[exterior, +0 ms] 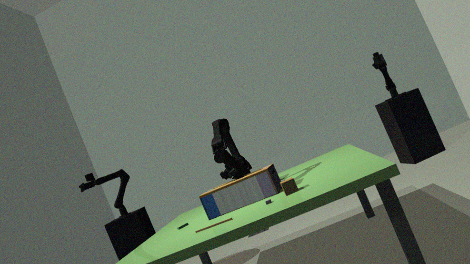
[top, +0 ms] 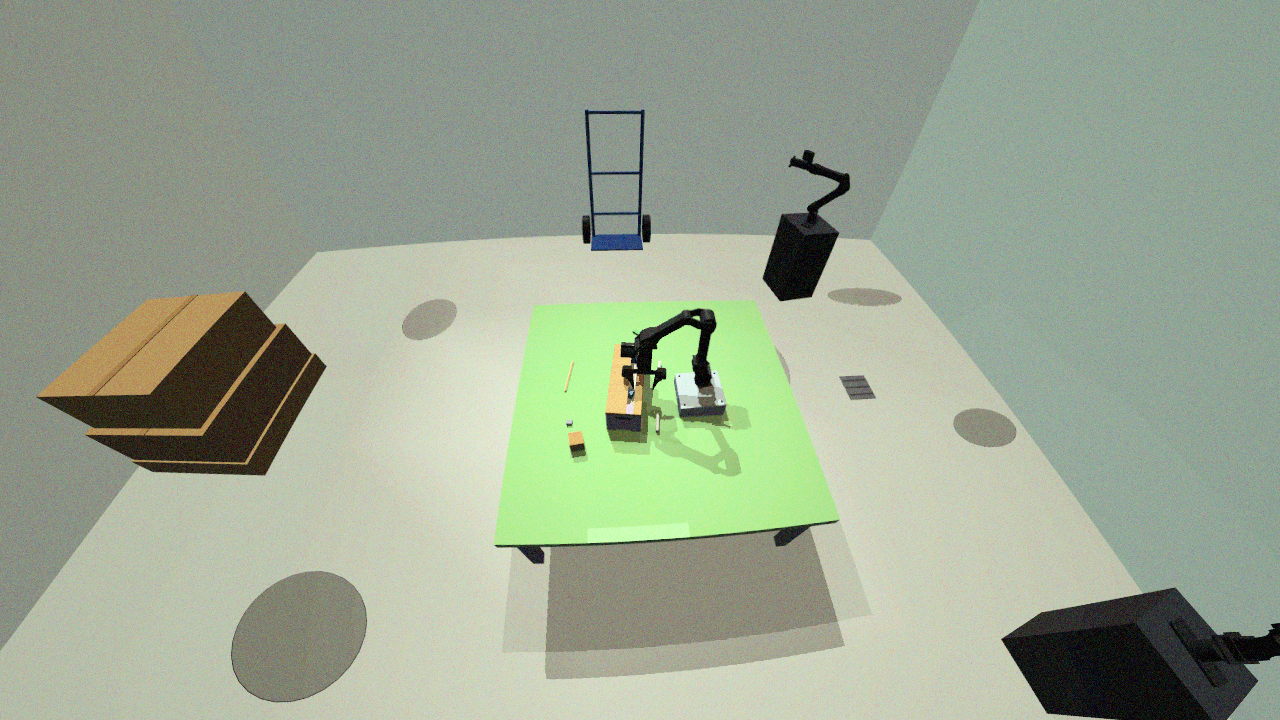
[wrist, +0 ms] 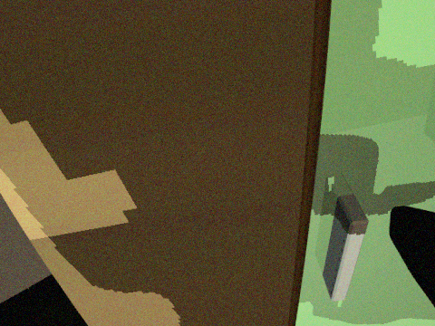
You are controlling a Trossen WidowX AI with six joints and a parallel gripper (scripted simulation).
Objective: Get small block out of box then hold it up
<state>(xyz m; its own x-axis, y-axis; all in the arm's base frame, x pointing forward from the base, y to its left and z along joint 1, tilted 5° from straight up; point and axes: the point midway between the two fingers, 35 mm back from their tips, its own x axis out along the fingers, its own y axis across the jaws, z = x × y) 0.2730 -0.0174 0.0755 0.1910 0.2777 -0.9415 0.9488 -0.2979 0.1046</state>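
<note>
The box (top: 614,398) (exterior: 239,195) (wrist: 204,113) is long, with an orange-brown wooden top. In the exterior view its long side shows blue at the left end, grey in the middle and purple at the right. I cannot make out the small block or the shelf inside. My gripper (top: 644,386) (wrist: 263,237) is open, with nothing between its fingers. It points down at the box's robot-side edge. In the wrist view one finger shows over the box top at lower left, the other beyond the box's edge over the table. In the exterior view the fingertips are hidden behind the box.
A pale bar (top: 657,422) (wrist: 346,260) lies between box and robot base (top: 699,394). Across the box lie an orange-brown cube (top: 575,439) (exterior: 289,186), a tiny grey piece (top: 568,422) (exterior: 267,201) and a thin stick (top: 569,376) (exterior: 213,224). A small dark strip (exterior: 182,226) lies near the box's blue end.
</note>
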